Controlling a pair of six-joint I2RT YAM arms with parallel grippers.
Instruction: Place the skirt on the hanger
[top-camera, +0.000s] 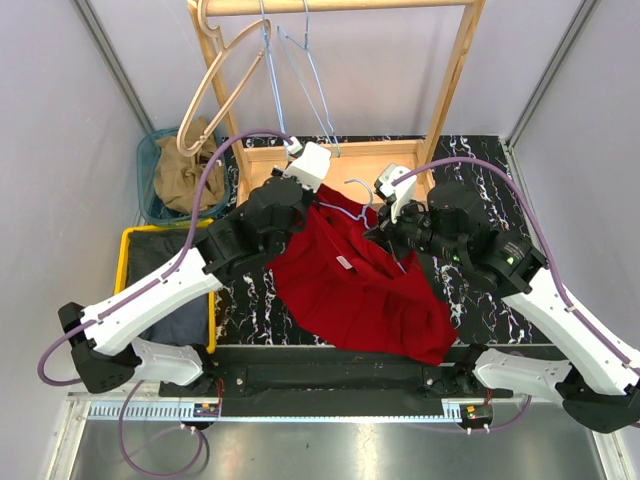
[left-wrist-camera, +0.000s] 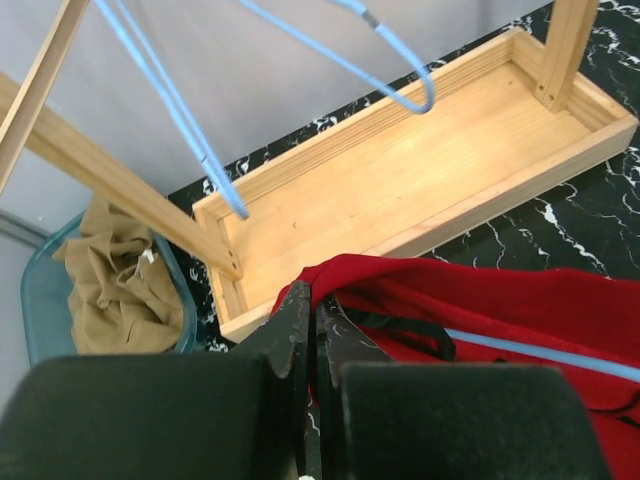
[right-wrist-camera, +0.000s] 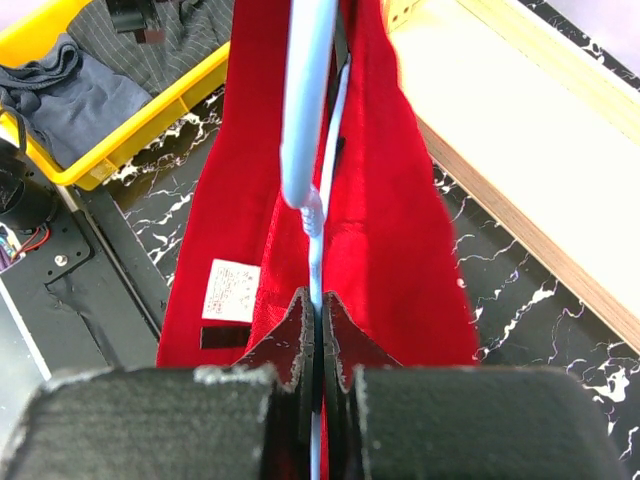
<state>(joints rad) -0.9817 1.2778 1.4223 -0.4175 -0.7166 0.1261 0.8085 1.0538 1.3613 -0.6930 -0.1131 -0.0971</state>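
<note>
The red skirt (top-camera: 360, 285) lies spread over the black marbled table, its upper end lifted between both arms. My left gripper (top-camera: 293, 205) is shut on the skirt's waistband edge (left-wrist-camera: 330, 285) near the wooden rack base. My right gripper (top-camera: 385, 232) is shut on the thin light-blue wire hanger (right-wrist-camera: 308, 150), which runs inside the skirt (right-wrist-camera: 395, 230). A stretch of the hanger wire (left-wrist-camera: 540, 355) shows inside the waistband in the left wrist view. A white label (right-wrist-camera: 231, 290) shows on the skirt's inside.
A wooden rack with a tray base (top-camera: 380, 160) stands at the back, with a beige hanger (top-camera: 215, 80) and blue wire hangers (top-camera: 310, 70) on its rail. A teal basket of tan cloth (top-camera: 180, 175) and a yellow bin of dark clothes (top-camera: 160, 290) sit at the left.
</note>
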